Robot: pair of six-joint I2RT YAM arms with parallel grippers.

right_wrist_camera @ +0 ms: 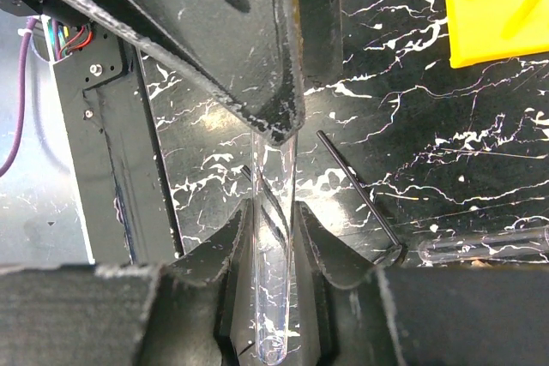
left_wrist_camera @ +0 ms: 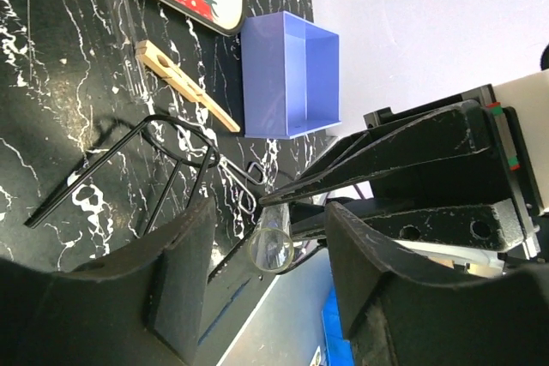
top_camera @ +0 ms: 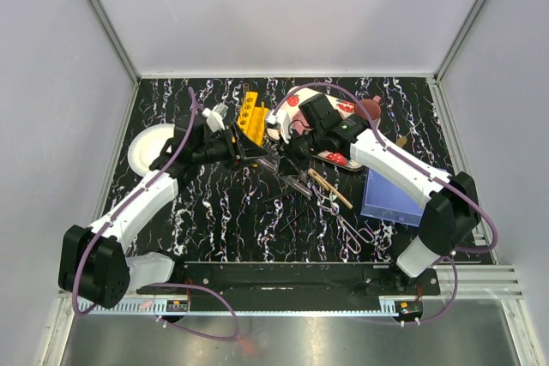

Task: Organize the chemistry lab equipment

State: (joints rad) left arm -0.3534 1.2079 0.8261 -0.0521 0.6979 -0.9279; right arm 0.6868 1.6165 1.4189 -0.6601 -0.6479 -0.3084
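Note:
A clear glass tube [right_wrist_camera: 274,246] hangs in the air between my two grippers, above the middle of the table [top_camera: 268,163]. My right gripper [right_wrist_camera: 274,212] is shut on it near its rounded closed end. The left gripper [left_wrist_camera: 270,222] is open, with the tube's open mouth [left_wrist_camera: 273,249] between its jaws and a gap on each side. In the top view the left gripper [top_camera: 255,153] and right gripper [top_camera: 287,150] almost meet. The yellow holed rack [top_camera: 251,116] stands just behind them. On the table lie another glass tube [left_wrist_camera: 129,40], the tan wooden clamp [left_wrist_camera: 184,83], the silvery forceps [top_camera: 352,229] and thin black rods [right_wrist_camera: 356,186].
A blue open box [top_camera: 390,196] sits at the right, beside the clamp. The strawberry-print tray [top_camera: 339,158] lies under the right arm, with a dark red round object [top_camera: 369,109] behind it. A white plate [top_camera: 146,145] lies at the far left. A black wire frame [left_wrist_camera: 129,169] rests near the forceps.

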